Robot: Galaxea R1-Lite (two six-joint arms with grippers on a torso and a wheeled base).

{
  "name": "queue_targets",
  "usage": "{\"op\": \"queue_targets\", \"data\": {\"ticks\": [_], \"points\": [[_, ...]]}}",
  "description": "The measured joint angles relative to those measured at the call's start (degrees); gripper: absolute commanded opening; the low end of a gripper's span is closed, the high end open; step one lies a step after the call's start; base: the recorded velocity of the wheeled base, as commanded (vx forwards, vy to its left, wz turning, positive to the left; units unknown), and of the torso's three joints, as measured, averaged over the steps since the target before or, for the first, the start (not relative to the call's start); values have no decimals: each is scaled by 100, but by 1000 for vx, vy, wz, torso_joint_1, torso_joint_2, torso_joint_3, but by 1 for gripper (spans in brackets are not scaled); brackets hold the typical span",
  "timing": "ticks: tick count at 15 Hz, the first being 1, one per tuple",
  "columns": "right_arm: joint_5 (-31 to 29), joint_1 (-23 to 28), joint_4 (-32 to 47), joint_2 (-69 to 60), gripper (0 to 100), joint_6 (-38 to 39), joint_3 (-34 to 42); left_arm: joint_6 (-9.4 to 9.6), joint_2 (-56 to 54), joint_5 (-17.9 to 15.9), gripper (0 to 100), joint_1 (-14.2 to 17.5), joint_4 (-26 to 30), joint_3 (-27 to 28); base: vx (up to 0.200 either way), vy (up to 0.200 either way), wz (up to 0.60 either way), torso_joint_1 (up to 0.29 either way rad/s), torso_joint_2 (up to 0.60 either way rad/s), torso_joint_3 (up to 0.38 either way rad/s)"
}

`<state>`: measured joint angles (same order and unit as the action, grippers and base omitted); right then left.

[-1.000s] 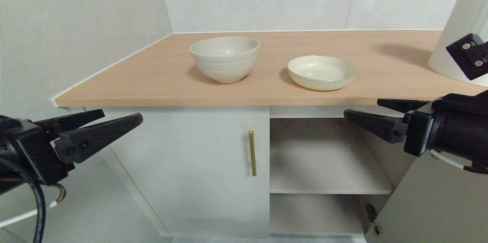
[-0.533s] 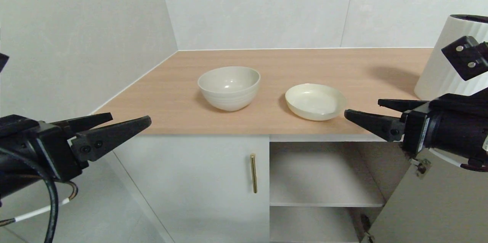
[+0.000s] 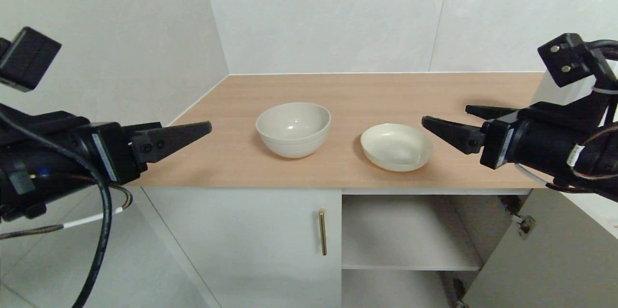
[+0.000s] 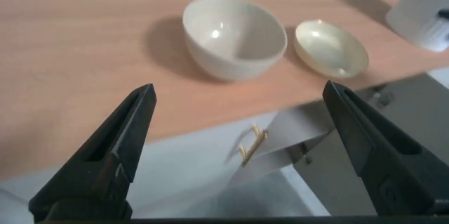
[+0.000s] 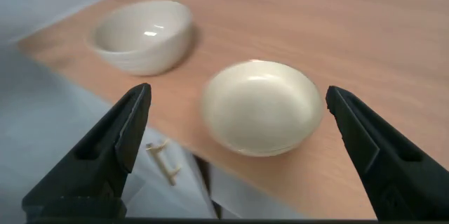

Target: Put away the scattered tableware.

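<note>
1. While both arms hang in front of the table edge, the left gripper [image 3: 187, 128] is spread wide with nothing in it. It sits near the table's left front corner, tips aimed at the bowl [image 3: 293, 127].
2. The right gripper [image 3: 445, 114] is the same: fingers wide apart, empty, hanging just beside the shallow dish [image 3: 397, 146] on its right side without touching it.
3. The bowl is deep, off-white and ribbed on the outside. It stands upright about mid-table. The dish is a paler cream and sits to its right, close by but apart. Both look empty.
4. The table [image 3: 338, 88] is a light wood-grain top running into a corner of plain white walls [image 3: 314, 13].
5. Below it there's a white cabinet [image 3: 241, 250]. Its left door is shut and has a brass handle [image 3: 322, 231]. The right door [image 3: 545, 255] is swung open, so a bare shelf [image 3: 410, 243] shows inside.
6. Nothing lies between either gripper and the tableware.
7. Hard-to-see stuff: a white container [image 4: 421, 20] stands at the far right of the table, mostly behind the right arm in the head view and cut off at the edge in the left wrist view. The lower part of the cabinet runs off the bottom edge, so I can't tell what's down there.
</note>
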<state>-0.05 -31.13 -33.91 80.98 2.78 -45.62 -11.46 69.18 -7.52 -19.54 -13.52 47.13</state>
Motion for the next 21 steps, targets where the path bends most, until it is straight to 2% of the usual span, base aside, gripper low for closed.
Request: {"op": "queue_targets", "data": {"ticks": [1,2,3,4,5,7,9,10,11,15,17,19,20,21], "points": [[-115,38,206,132,100,56,-187,-6,168,20,100,0,9,171,0,0,0,0,0,0],[-299,57,942,212,100,223,-449,-83,375,72,100,4,37,343,0,0,0,0,0,0],[-462,66,1752,254,100,461,-807,-261,573,183,100,4,68,529,0,0,0,0,0,0],[-649,74,2593,289,100,844,-1279,-558,805,343,100,-2,206,819,0,0,0,0,0,0],[-805,77,3101,308,100,1239,-1648,-813,997,495,100,-38,516,1102,0,0,0,0,0,0],[-1257,82,3280,380,100,1393,-1968,-1345,1356,741,100,-124,1638,1919,0,0,0,0,0,0],[-1902,40,3268,499,100,1397,-2059,-1846,1709,861,100,-178,2489,2651,0,0,0,0,0,0],[-1979,10,3259,567,100,1399,-2088,-1943,1910,924,100,-208,2578,2907,0,0,0,0,0,0],[-1998,-1,3259,623,100,1399,-2100,-1954,2092,1036,100,-254,2632,3032,0,0,0,0,0,0],[-2025,-12,3198,750,100,1406,-2109,-1897,2867,1687,100,-416,2403,3226,0,0,0,0,0,0],[-2020,-12,3195,761,100,1410,-2094,-1897,3172,1865,100,-503,2118,3250,0,0,0,0,0,0],[-2018,-17,3193,763,100,1410,-2083,-1888,3338,1896,100,-551,2074,3256,0,0,0,0,0,0],[-2020,-21,3193,763,100,1410,-2077,-1886,3384,1896,0,-560,2071,3256,0,0,0,0,0,0],[-2020,-23,3193,766,100,1410,-2077,-1872,3412,1896,0,-562,2066,3256,0,0,0,0,0,0]]}}
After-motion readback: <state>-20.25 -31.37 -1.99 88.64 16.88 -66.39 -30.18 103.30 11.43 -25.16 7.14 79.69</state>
